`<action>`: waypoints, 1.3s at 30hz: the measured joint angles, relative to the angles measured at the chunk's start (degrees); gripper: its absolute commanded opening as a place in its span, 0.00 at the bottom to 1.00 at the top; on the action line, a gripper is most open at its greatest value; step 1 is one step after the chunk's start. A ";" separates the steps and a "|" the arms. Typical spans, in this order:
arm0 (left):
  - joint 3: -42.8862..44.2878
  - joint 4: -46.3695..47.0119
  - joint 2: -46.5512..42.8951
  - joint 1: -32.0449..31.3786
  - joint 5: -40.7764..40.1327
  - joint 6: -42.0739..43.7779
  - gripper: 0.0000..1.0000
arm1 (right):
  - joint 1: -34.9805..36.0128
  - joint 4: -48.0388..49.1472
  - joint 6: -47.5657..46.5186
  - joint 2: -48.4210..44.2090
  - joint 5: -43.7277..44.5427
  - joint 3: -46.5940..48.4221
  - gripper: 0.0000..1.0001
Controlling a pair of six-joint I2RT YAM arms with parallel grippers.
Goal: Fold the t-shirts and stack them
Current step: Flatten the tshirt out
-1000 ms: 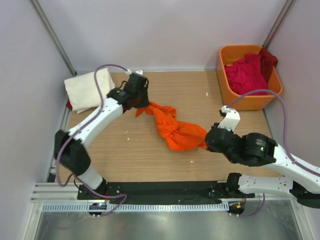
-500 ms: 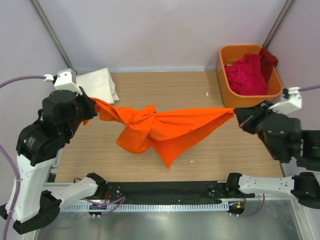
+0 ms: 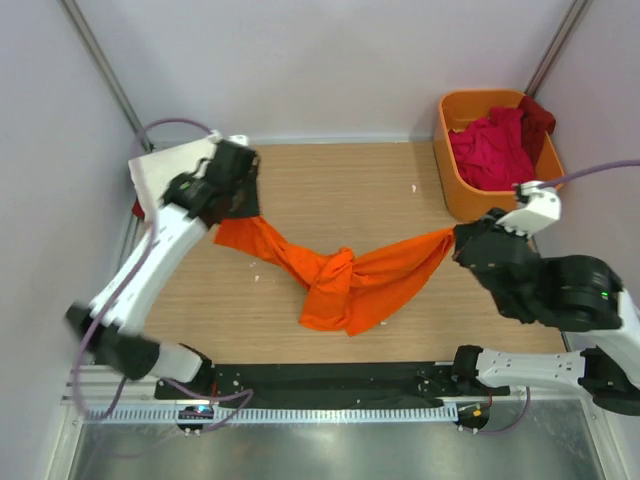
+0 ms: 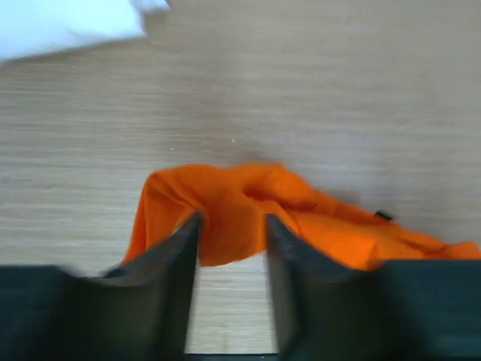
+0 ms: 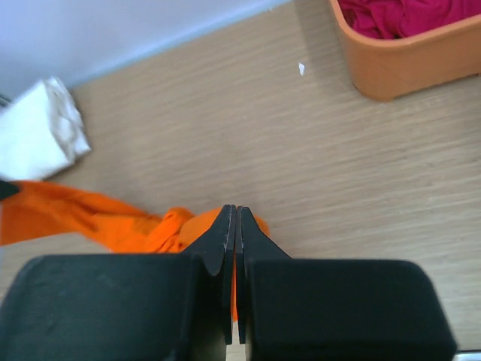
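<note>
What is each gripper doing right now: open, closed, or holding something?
The left gripper is opening, letting go of the orange shirt.
The right gripper is closed, holding the same shirt's other end.

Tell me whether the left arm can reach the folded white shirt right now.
Probably not freely: the white shirt lies close by, but the left gripper is still letting go of the orange shirt.

Top cam high at near edge, looks down on whole table (image 3: 350, 190). Left wrist cam close, facing down. Right wrist higher, facing far wall (image 5: 113, 30). All three share orange t-shirt (image 3: 340, 285).
</note>
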 measured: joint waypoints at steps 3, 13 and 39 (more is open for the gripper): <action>-0.61 3.80 16.76 0.94 6.38 -0.55 0.68 | 0.00 -0.28 1.11 2.34 -1.38 -5.25 0.01; -21.77 11.34 8.00 -7.30 16.06 -6.95 0.70 | -0.02 -0.55 2.51 2.67 -4.55 -15.82 0.01; -43.23 43.12 13.25 -25.59 23.65 -19.76 0.58 | -0.02 1.77 3.10 0.94 -8.81 -23.06 0.01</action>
